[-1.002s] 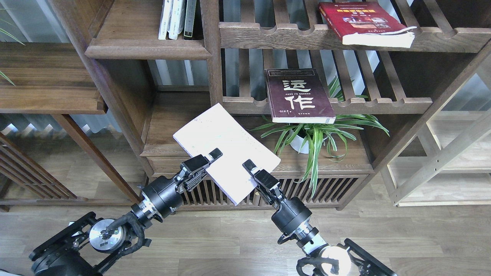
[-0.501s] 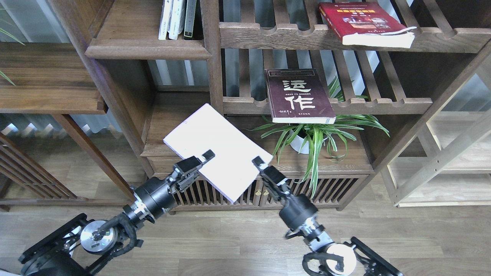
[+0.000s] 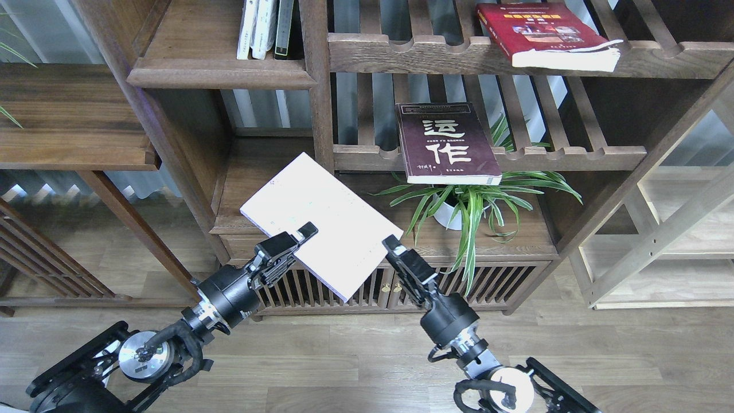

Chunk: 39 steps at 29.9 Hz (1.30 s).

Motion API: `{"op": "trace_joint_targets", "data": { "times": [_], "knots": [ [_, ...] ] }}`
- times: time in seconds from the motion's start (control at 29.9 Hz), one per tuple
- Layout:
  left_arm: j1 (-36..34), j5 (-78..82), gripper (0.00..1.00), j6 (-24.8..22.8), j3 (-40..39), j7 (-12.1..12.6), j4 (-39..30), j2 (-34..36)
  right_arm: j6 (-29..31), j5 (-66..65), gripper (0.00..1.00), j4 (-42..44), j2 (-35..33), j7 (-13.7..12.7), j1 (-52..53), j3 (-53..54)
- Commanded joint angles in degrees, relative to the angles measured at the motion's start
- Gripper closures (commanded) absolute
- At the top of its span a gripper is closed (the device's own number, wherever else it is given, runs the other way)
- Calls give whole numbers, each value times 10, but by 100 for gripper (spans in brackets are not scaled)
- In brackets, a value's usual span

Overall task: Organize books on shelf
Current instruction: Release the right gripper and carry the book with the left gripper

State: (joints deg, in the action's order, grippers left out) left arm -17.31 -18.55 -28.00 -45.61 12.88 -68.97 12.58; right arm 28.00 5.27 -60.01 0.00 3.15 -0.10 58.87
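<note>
Two grippers: left gripper (image 3: 295,240) clamps the pale lavender-white book (image 3: 321,222) at its near edge; right gripper (image 3: 394,248) touches its corner, grip unclear.
Book position: tilted, in front of the shelf (image 3: 252,178), apparently for insertion.
Other books: maroon book (image 3: 444,143), red book (image 3: 545,34) lie on slatted racks (image 3: 562,156).

Left pincer (image 3: 301,234) apparently grips pale book (image 3: 321,221).

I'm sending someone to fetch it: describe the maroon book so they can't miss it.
Find the dark wooden bookcase; on its lower slatted rack, above the spider plant, lies the maroon book, cover up. Only it bears big white Chinese characters.
</note>
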Motion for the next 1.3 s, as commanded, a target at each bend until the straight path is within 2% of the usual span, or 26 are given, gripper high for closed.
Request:
{"op": "trace_joint_targets", "data": {
  "times": [0.0, 0.33, 0.67, 0.8, 1.17, 1.27],
  "knots": [
    [8, 0, 99, 0, -1, 0, 0, 3, 0, 0, 2, 19, 0, 0, -9, 24],
    [13, 0, 99, 0, -8, 0, -4, 16, 0, 0, 1, 29, 0, 4, -17, 31],
    [33, 6, 99, 0, -25, 2, -71, 56, 0, 0, 1, 151, 0, 4, -16, 58],
    [35, 15, 99, 0, -37, 7, -83, 83, 0, 3, 1, 164, 0, 5, -18, 78],
    [57, 251, 99, 0, -183, 8, -85, 105, 0, 6, 1, 166, 0, 5, -19, 83],
    [78, 306, 99, 0, -228, 15, -107, 106, 0, 7, 1, 166, 0, 5, -19, 83]
  ]
}}
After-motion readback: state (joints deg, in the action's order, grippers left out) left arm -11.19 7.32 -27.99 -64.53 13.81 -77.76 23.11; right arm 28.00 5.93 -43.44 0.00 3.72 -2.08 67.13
